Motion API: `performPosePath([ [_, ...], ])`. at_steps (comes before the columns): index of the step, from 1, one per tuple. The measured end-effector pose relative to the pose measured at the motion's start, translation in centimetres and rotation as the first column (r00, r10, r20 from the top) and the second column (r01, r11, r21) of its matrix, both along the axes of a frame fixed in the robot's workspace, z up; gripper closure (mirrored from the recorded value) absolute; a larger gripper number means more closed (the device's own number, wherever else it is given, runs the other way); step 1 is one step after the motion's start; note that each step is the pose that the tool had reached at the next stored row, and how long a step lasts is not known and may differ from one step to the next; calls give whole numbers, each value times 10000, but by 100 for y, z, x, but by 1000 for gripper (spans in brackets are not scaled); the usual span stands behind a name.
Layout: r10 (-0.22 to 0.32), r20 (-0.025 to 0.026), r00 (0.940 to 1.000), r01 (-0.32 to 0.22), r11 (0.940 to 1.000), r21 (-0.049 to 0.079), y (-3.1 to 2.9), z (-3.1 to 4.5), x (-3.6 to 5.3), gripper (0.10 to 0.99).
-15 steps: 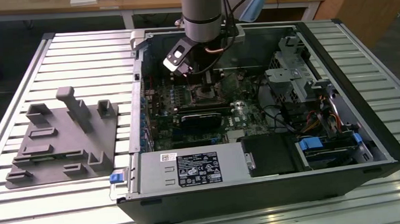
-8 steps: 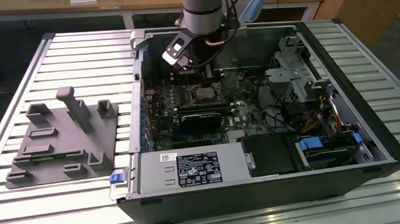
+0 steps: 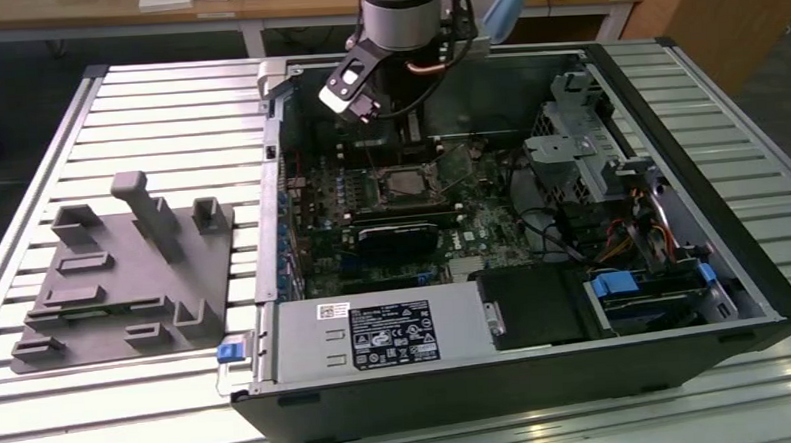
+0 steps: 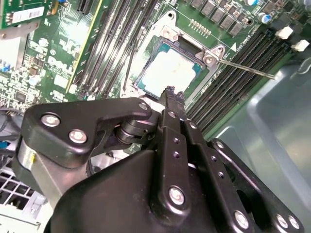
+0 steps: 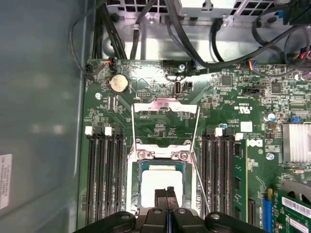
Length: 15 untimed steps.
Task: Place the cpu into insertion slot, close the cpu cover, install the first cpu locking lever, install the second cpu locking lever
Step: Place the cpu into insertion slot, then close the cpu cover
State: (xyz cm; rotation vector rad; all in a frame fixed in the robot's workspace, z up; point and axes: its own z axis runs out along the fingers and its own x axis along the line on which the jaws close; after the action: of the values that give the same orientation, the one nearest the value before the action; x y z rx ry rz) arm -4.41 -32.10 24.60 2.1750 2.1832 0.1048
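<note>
The gripper (image 5: 166, 194) is seen poised over the cpu (image 5: 154, 180), its jaws clenched together with nothing grasped. The cpu is seated in the insertion slot (image 5: 132, 190). The cpu cover (image 5: 165, 105) is folded back open.

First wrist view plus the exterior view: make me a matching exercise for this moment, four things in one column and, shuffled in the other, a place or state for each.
Column one
1. cpu
2. cpu cover
3. tool
4. grey fixture block

Column two
A. swung open, clear of the insertion slot
B. on the slatted table, at the exterior view's left
C. lying in the insertion slot
D. shut, tips over the cpu

Pairs: 1-C, 2-A, 3-D, 4-B.
</note>
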Motion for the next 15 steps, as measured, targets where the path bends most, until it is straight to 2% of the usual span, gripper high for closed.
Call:
performPosePath([
  [15, 0, 2, 10000, 0, 10000, -17, 0, 16, 0, 980],
])
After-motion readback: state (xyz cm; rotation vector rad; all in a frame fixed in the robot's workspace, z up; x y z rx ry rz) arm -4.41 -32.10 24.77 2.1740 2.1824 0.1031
